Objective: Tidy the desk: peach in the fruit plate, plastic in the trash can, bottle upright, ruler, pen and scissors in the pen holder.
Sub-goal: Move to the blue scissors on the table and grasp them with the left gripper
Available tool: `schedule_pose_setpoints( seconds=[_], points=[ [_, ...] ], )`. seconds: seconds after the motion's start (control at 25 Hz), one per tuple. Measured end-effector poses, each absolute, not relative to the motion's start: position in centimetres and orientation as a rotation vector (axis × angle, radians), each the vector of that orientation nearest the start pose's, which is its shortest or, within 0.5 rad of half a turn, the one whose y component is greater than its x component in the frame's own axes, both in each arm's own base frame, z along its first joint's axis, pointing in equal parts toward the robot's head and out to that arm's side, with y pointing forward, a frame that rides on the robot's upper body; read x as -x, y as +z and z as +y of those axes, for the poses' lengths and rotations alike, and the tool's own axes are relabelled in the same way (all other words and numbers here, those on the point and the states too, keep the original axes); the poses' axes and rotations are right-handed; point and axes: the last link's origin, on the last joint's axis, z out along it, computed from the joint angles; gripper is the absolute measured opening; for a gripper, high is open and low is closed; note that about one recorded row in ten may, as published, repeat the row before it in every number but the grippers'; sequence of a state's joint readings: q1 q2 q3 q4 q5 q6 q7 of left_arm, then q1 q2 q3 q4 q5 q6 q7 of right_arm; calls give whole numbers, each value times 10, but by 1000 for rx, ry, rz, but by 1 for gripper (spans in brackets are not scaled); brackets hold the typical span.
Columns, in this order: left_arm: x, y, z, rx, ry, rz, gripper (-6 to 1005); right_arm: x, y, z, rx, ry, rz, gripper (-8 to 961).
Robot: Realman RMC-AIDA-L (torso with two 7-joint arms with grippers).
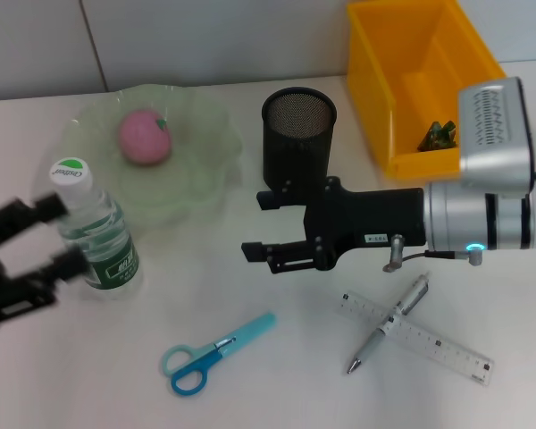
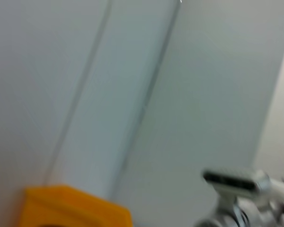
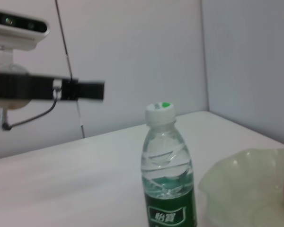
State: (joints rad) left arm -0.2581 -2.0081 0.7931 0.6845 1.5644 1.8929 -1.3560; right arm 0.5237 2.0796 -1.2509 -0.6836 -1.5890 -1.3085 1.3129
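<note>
A clear water bottle [image 1: 96, 234] with a green label and a white cap is seen standing upright on the white table [image 1: 277, 375], just in front of the pale green fruit plate [image 1: 201, 165]. A pink peach [image 1: 144, 138] is already lying in that plate. The left hand [image 1: 37, 239] is placed right beside the bottle, on the side away from the pen holder, with its dark fingers spread and nothing held between them; whether a finger touches the bottle cannot be told.

The bottle step is judged to be finishing, with the bottle set up and released.

A black mesh pen holder [image 1: 298, 134] stands to the right of the fruit plate, and it looks empty. The right hand [image 1: 261, 225] is held just in front of the pen holder, above the table, its fingers apart and empty.

Nearer the robot than the pen holder, three things are left lying flat: blue scissors [image 1: 213, 355], a clear ruler [image 1: 418, 337], and a silver pen [image 1: 389, 323] laid across the ruler.

A yellow trash can [image 1: 375, 80] stands to the right of the pen holder, with a crumpled greenish scrap [image 1: 441, 135] inside.

Next, a descent onto the pen or ruler is called for, with a pinch narrow enough to lift one without dragging the other.
</note>
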Motion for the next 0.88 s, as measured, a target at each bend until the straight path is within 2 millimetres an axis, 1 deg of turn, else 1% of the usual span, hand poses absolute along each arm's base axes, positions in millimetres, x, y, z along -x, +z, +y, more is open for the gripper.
schedule_pose_setpoints(
  seconds=[0.08, 0.28, 0.4, 0.56, 0.6, 0.64, 0.76, 0.88],
  points=[
    [279, 51, 251, 2636, -1177, -585, 863, -211, -48, 341, 2800, 709, 368, 775],
    [271, 30, 251, 2758, -1087, -562, 863, -215, -42, 339, 2775, 716, 388, 775],
    [271, 25, 252, 2788, -1055, -537, 863, -219, -38, 337, 2757, 729, 410, 775],
    [270, 18, 253, 2824, -1022, -519, 864, -226, -24, 336, 2708, 811, 453, 775],
    [270, 15, 253, 2832, -1018, -512, 864, -228, -17, 336, 2676, 855, 472, 775],
    [269, 13, 253, 2840, -1015, -505, 864, -228, -17, 336, 2676, 855, 472, 775],
    [265, 7, 257, 2869, -996, -479, 864, -232, -8, 337, 2634, 894, 489, 775],
    [260, 0, 263, 2904, -954, -452, 864, -236, -3, 338, 2608, 899, 513, 775]
  ],
)
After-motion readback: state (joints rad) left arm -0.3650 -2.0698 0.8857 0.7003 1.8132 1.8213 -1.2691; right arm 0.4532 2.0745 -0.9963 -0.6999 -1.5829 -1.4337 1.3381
